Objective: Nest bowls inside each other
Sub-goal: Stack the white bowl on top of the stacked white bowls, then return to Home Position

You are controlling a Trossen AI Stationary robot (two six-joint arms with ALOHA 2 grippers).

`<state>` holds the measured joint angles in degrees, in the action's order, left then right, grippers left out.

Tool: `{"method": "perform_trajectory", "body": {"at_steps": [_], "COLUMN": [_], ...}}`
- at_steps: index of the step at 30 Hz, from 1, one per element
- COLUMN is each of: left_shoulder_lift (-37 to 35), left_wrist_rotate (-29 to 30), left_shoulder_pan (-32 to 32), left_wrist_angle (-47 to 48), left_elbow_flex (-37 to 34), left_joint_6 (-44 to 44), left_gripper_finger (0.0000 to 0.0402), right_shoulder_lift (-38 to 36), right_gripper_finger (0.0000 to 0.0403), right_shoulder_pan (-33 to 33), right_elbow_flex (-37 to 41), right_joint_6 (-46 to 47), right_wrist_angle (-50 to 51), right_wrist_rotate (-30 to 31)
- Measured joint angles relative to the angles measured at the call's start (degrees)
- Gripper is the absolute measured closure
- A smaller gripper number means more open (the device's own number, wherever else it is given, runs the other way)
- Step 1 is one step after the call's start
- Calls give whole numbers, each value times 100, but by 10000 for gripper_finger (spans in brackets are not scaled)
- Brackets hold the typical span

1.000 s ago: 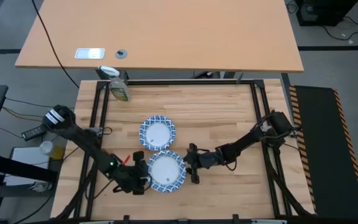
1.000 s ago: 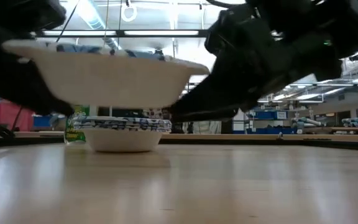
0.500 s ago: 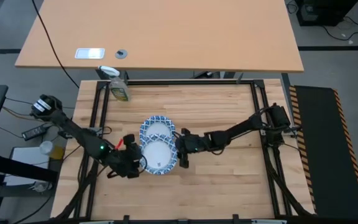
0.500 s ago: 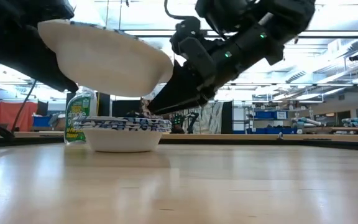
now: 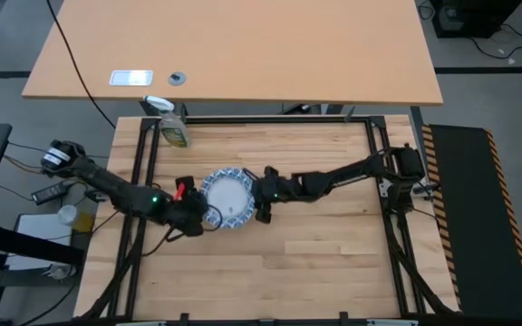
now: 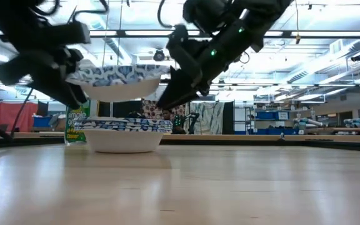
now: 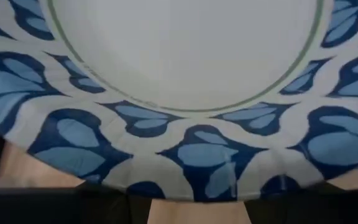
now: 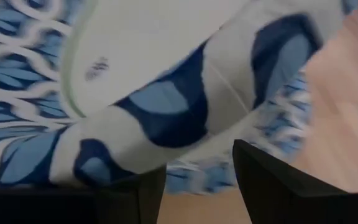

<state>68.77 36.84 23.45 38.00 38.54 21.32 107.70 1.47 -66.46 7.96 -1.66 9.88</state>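
The bowl [image 5: 226, 198], held by left fingers [image 5: 198, 215] and right fingers [image 5: 263, 198], needed lowering straight onto the stack [image 6: 119, 133].

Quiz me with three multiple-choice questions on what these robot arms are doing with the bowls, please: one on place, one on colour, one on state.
1. Where is the carried bowl?
A. In the air above the bowl stack
B. Flat on the table
C. Beside the spray bottle

2. What colour is its rim pattern?
A. Red
B. Blue and white
C. Green

3. How is it held?
A. By the left pincer alone
B. By nothing
C. By the left pincer and the right pincer, one at each side

Answers: 1 A, the low view shows a gap below it. 2 B, the wrist views show blue leaves. 3 C, the high view shows both at its rim.
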Motion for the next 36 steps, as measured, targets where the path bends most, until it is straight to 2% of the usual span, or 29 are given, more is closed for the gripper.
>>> {"method": "perform_trajectory", "body": {"at_steps": [9,14,18,23,26,29,33,36], "left_shoulder_lift": [22,22,22,7,8,27,72,70], "left_wrist_rotate": [-336,-567,-586,-513,-730,-1029,-1076,-1051], "left_shoulder_pan": [-1058,-1177,-1174,-1172,-1183,-1290,-1356,-1338], "left_wrist_angle": [-97,-49,261,473,472,457,372,701], "left_elbow_flex": [-333,-336,-222,116,160,116,69,225], "left_joint_6": [-648,-857,-992,-1030,-972,-816,-754,-642], "left_gripper_finger": [196,196,196,196,196,196,196,196], "right_shoulder_lift": [7,-95,-318,-584,-557,-286,248,581], "right_gripper_finger": [211,211,211,211,211,211,211,211], "right_shoulder_pan": [-487,-576,-533,-362,-346,-349,-386,-450], "right_elbow_flex": [-115,-111,-111,-111,-111,-118,-111,-115], "right_joint_6": [-292,-255,-221,-498,-650,-643,-623,-587], "right_wrist_angle": [996,1759,1763,1082,368,-475,-1541,-2050], "right_wrist_rotate": [342,805,683,494,-139,-691,-1244,-1380]}}
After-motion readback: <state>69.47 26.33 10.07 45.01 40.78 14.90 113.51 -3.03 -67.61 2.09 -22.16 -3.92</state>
